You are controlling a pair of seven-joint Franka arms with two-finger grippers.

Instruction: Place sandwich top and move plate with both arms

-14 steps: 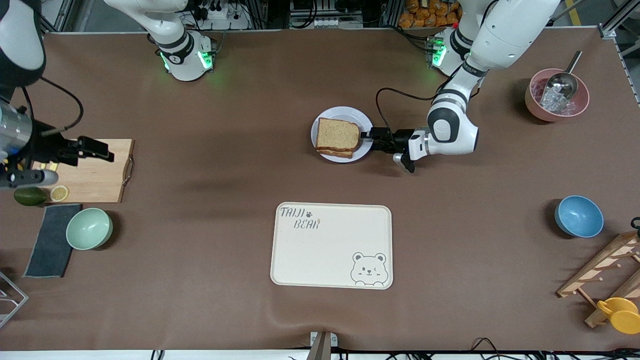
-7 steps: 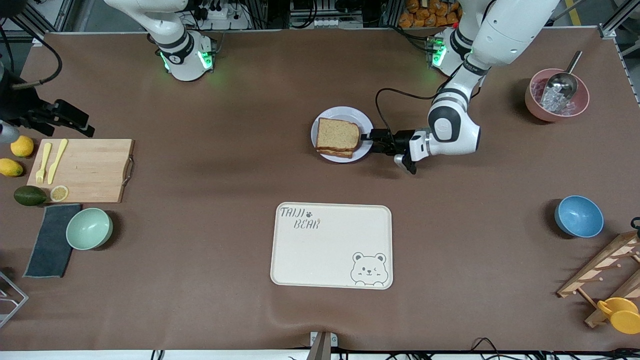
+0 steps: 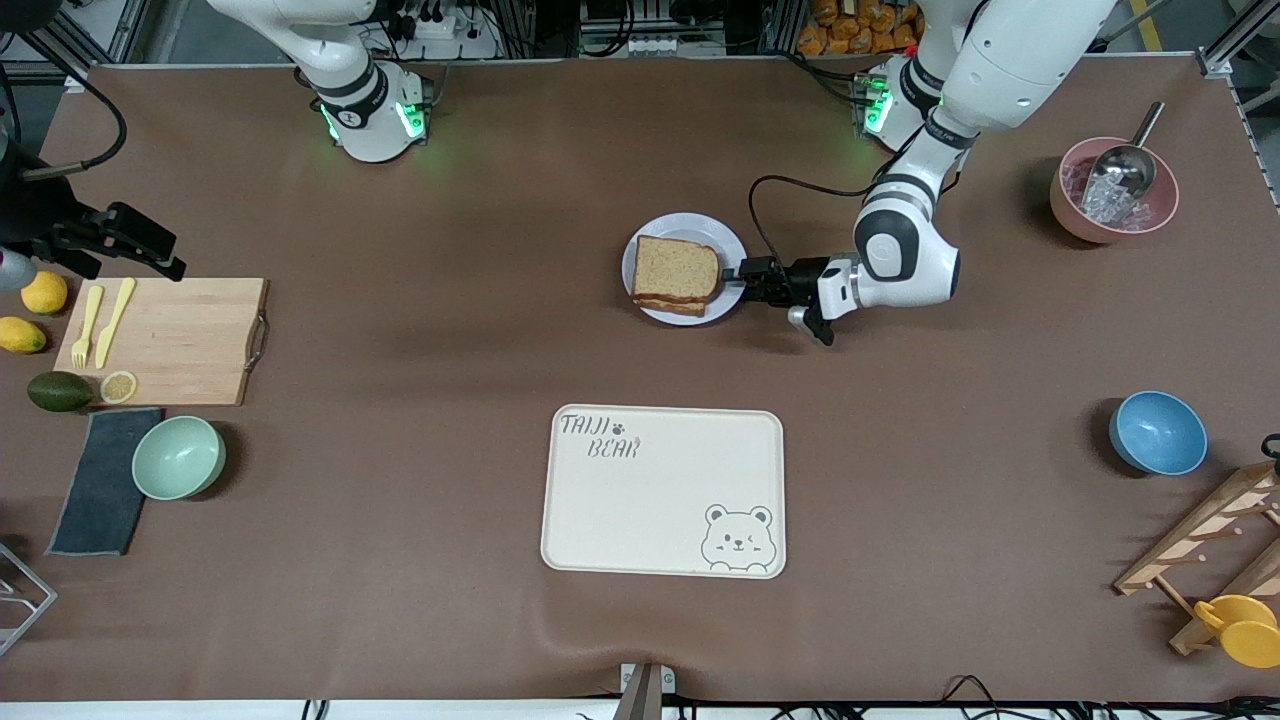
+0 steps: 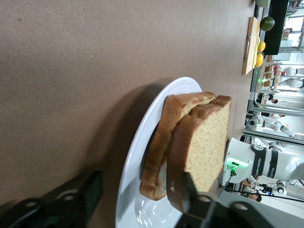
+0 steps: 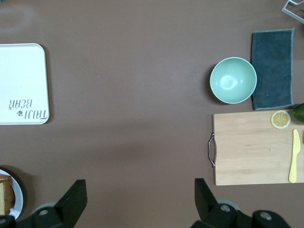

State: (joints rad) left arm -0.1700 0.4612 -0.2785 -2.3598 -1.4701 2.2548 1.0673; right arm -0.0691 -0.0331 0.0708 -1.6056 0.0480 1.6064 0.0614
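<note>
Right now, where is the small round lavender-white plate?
In the front view the small round lavender-white plate sits mid-table, farther from the camera than the cream bear-print tray, with the left gripper at its rim.

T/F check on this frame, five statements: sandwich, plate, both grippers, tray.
1. The sandwich top lies on the lower slice on the plate. True.
2. The left gripper is at the plate's rim, on the side toward the left arm's end of the table. True.
3. The right gripper holds a bread slice. False: its jaws are open and empty, up above the table beside the cutting board.
4. The plate is on the tray. False: it sits on the table, farther from the front camera than the tray.
5. The green bowl holds lemons. False: it is empty.
</note>
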